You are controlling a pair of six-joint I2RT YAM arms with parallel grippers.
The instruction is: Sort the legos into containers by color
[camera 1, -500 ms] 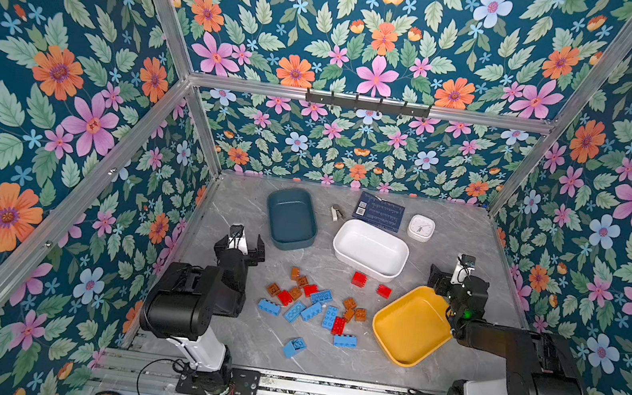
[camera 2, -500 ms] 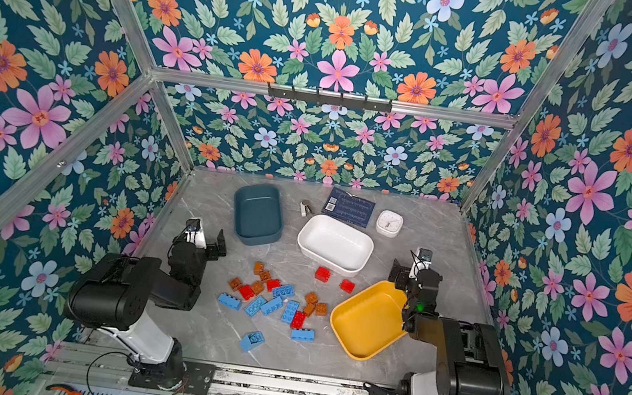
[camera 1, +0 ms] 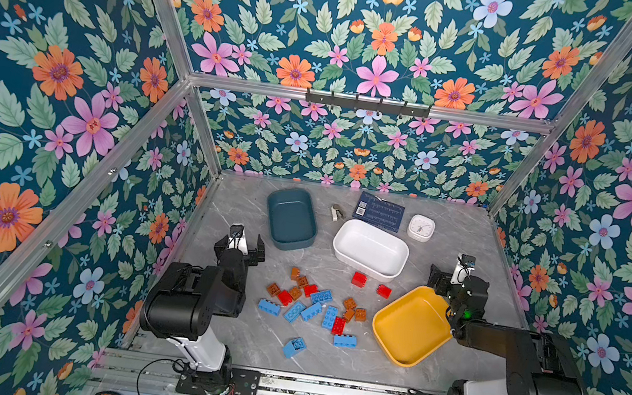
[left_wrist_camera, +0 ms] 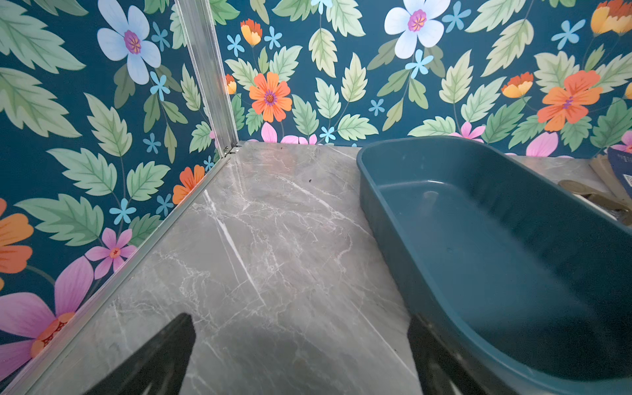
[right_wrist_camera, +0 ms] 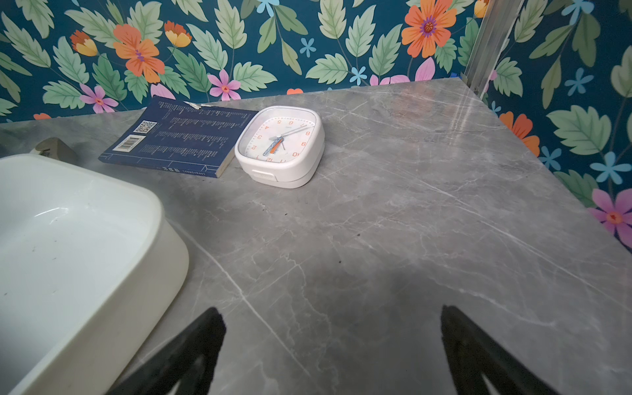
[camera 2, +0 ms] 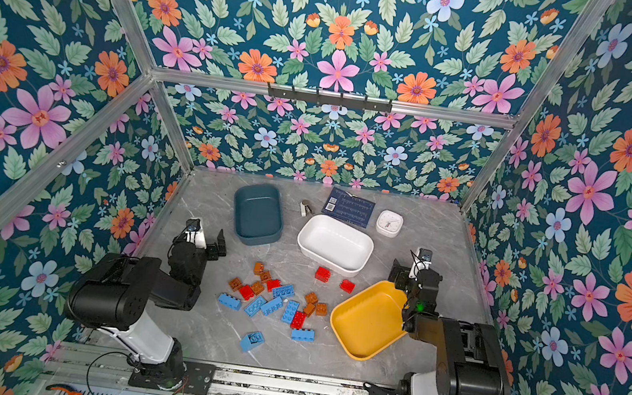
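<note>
Left wrist view shows the left hand (left_wrist_camera: 301,328) with its two dark fingers spread wide and nothing between them, poised over the bare grey marble counter (left_wrist_camera: 273,239). The dark teal tub (left_wrist_camera: 478,246) stands just beside one finger. The right hand (right_wrist_camera: 331,316) is spread just as wide in the right wrist view and grips nothing. Bare counter lies under it, with the white tub (right_wrist_camera: 68,239) close by. Farther off, a small white clock (right_wrist_camera: 280,147) sits just beside a dark blue book (right_wrist_camera: 178,140).

In both top views all three tubs are empty. The dark teal tub sits toward the back left and the white tub is right of it, near the middle. The yellow tub (camera 1: 409,325) lies nearer the front on the right, close against the right arm's wrist.

The legos (camera 1: 312,303) lie loose on the counter between the two arms, a scattered cluster of blue, red and orange-brown bricks left of the yellow tub. One red brick (camera 1: 358,279) sits just in front of the white tub. A second red brick (camera 1: 384,291) lies between that one and the yellow tub. One blue brick (camera 1: 294,347) lies alone, tipped on its side, nearest the front edge.
</note>
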